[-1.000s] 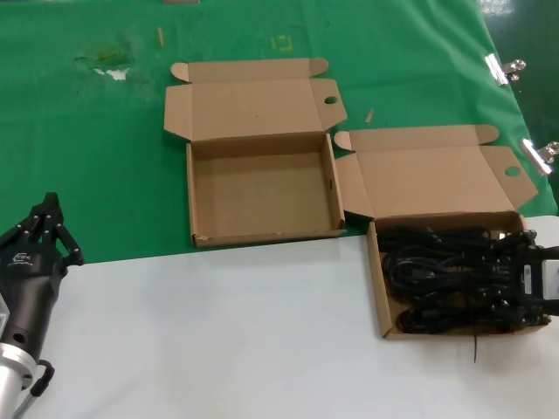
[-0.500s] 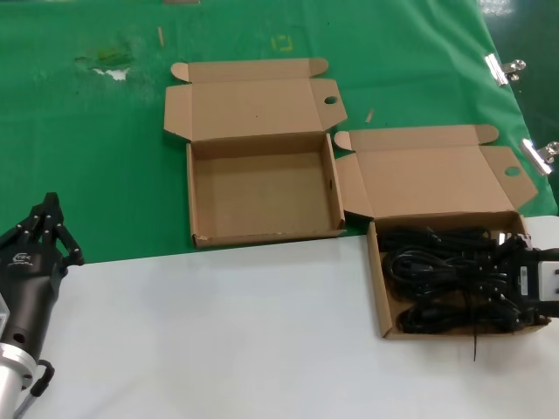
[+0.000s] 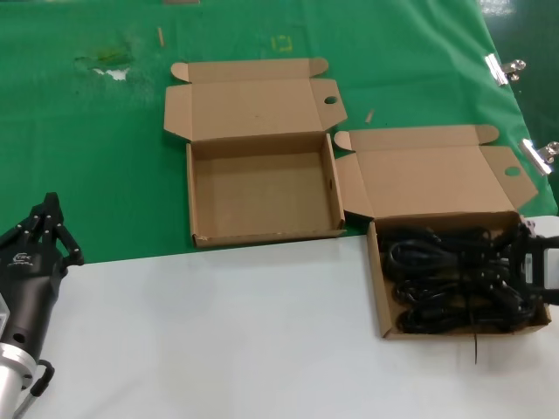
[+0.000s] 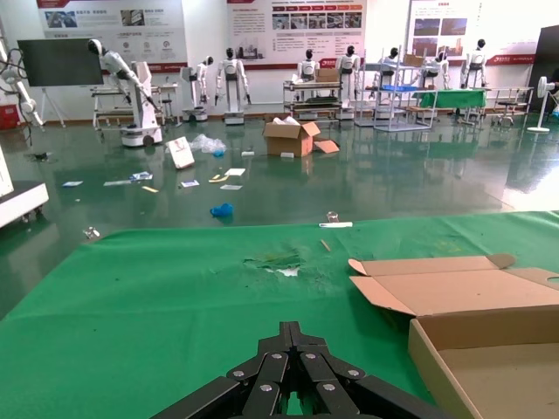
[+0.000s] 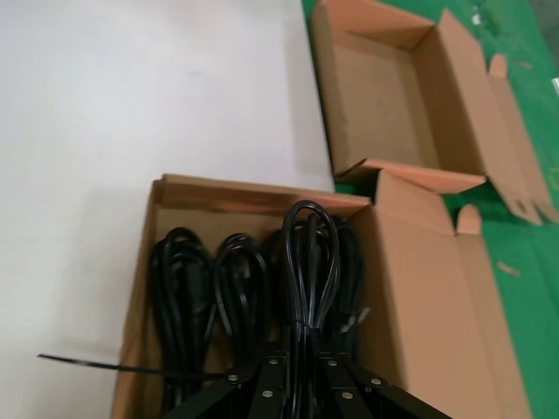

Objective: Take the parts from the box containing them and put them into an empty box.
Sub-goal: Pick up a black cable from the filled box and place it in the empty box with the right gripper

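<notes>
Black cable clenched in our right hand over full box | left hand closed, parked at desk edge

I see two shallow brown cardboard mailer boxes, both with hinged lids folded open and away from me; the box holding the parts sits on my right, on the white surface, its lid lying back on the green cloth; the parts are black rubbery power cables, coiled in long bundles laid side by side and filling its tray; in the right wrist view one cable loop stands higher than the others; the empty box lies on the green cloth, further off and to my left, just beside the full one; its lid shows a small round hole near one corner.
</notes>
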### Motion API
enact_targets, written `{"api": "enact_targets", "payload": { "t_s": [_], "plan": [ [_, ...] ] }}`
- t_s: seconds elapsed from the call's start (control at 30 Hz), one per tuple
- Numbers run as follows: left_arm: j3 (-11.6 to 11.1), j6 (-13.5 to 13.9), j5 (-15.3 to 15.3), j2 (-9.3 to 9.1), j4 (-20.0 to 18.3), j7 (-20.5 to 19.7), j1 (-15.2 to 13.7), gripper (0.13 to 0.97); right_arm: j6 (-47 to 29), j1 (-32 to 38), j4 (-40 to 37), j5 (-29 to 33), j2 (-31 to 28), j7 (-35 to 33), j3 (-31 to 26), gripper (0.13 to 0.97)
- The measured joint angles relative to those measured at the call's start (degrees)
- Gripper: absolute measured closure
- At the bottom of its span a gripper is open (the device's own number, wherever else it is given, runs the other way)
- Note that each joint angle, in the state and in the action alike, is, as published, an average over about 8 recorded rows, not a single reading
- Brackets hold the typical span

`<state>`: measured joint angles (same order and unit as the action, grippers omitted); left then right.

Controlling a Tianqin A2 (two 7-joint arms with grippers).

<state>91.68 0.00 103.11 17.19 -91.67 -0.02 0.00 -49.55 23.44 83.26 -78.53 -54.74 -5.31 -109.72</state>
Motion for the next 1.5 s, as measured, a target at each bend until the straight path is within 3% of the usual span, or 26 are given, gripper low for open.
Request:
{"api": "enact_targets", "payload": {
  "t_s": [0.4,0.8,1.23,1.5],
  "plan": [
    [0.00,0.00,0.00,0.00,0.00,0.00,0.00,0.957,1.32,3.08,2.75,2.03,2.23,2.92,0.42,0.927],
    [0.00,0.00,0.00,0.00,0.00,0.00,0.00,0.957,4.60,9.35,0.82,9.14,13.17,4.57,-3.63,0.927],
    [0.00,0.00,0.00,0.00,0.00,0.00,0.00,0.957,10.13,16.17,-9.75,15.34,27.33,2.57,-8.10,0.927],
    [0.00,0.00,0.00,0.00,0.00,0.00,0.00,0.957,16.09,19.26,-20.82,14.64,34.66,-4.67,-10.08,0.927]
  ]
}}
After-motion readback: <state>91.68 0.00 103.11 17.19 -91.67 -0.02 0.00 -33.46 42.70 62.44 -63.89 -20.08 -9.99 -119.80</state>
